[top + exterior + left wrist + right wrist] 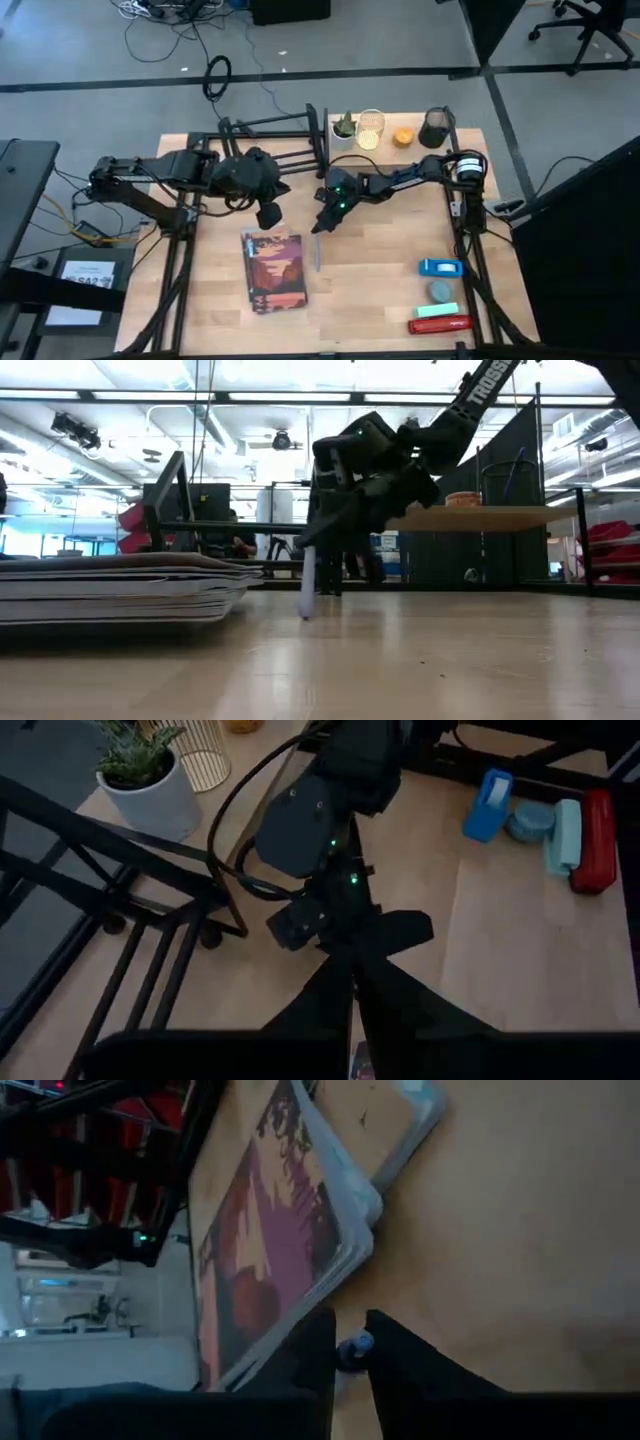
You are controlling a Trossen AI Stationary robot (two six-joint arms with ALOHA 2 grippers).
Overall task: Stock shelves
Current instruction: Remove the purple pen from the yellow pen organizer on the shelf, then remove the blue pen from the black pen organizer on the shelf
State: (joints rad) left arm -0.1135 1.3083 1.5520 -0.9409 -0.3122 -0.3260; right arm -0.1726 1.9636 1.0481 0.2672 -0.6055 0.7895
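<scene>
My right gripper (322, 225) is shut on a pale grey-blue pen (318, 252) near the table's middle, just right of a stack of books (273, 270) lying flat. My left gripper (268, 212) hovers shut just beyond the books' far edge, holding nothing. The black bar rack (275, 140) stands at the far left. The wooden plank shelf (480, 518) stands at the far right, behind my right arm. A potted plant (344, 128), a gold wire cup (371, 129), an orange thing (402, 137) and a black mesh cup (435, 128) stand in a row there. My right gripper pinches the pen's upper end (355, 1346) between its two fingers. The fingers come slanting down from the far right. The pen (306, 585) stands steeply below them, leaning toward the near edge, with its lower end (305, 615) at the tabletop.
At the near right lie a blue tape dispenser (441, 267), a grey round thing (440, 290), a pale green block (436, 311) and a red stapler (440, 325). Bare wood lies between the books and these.
</scene>
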